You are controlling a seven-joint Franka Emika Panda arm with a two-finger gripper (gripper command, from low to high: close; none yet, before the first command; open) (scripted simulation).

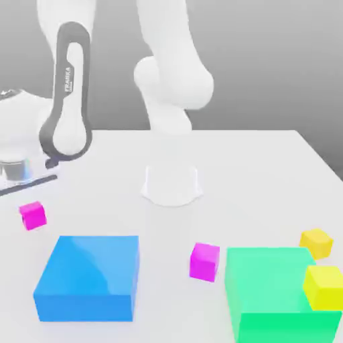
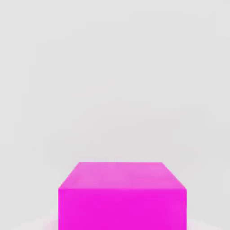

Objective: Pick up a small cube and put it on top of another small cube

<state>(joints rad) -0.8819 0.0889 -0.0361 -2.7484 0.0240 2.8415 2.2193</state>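
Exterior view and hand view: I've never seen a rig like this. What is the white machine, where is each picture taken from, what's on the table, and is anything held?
The white machine is a robot arm standing on a white table, all drawn by a simulator. The exterior view comes from a camera off the arm, and the hand view from a camera at the arm's tip. The table holds a big blue block, a big green block, a left magenta cube, a middle magenta cube, a small golden cube and a paler yellow cube on the green block. The hand view looks closely at a magenta cube, probably the left one. I cannot tell whether it is held.
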